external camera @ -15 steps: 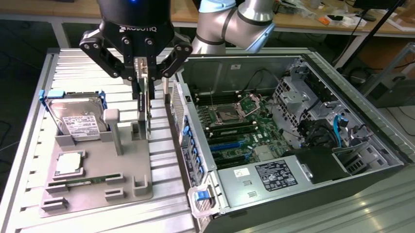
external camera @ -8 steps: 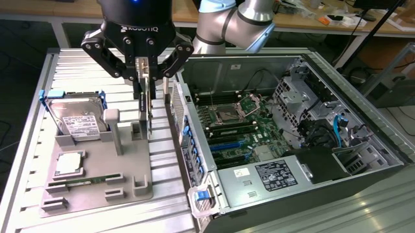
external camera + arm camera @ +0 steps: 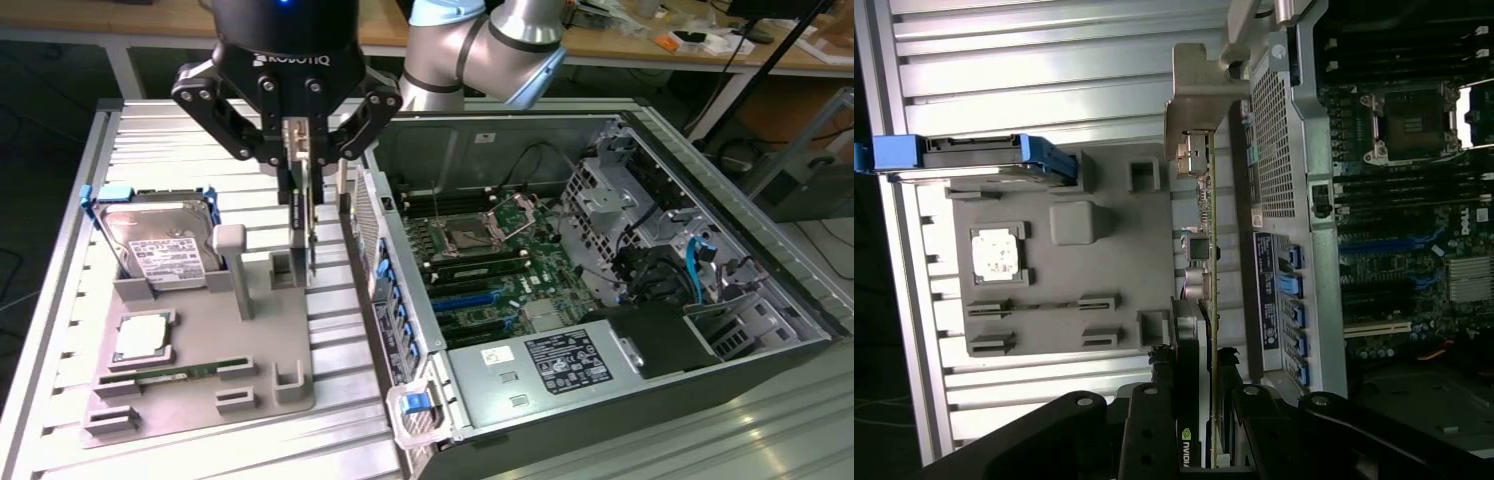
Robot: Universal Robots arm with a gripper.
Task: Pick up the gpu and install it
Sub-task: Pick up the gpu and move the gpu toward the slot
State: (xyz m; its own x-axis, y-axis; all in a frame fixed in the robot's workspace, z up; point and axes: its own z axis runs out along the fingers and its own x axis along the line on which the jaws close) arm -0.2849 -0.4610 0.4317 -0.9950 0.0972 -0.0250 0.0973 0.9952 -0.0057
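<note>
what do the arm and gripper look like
The arm is a smooth silver-grey tube with rounded joints and a light blue cap. The gripper is black, with a round body, white ROBOTIQ lettering, a small blue light and two jointed link fingers studded with silver pins.

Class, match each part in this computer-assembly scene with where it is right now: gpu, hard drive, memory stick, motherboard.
Things:
1. gpu
2. hard drive
3. memory stick
4. motherboard

Places:
A. lying flat in a slot of the grey tray
B. inside the open case
C. gripped upright, edge-on, by the hand
D. standing in a blue-edged bracket

Pairs: 1-C; 2-D; 3-A; 4-B
</note>
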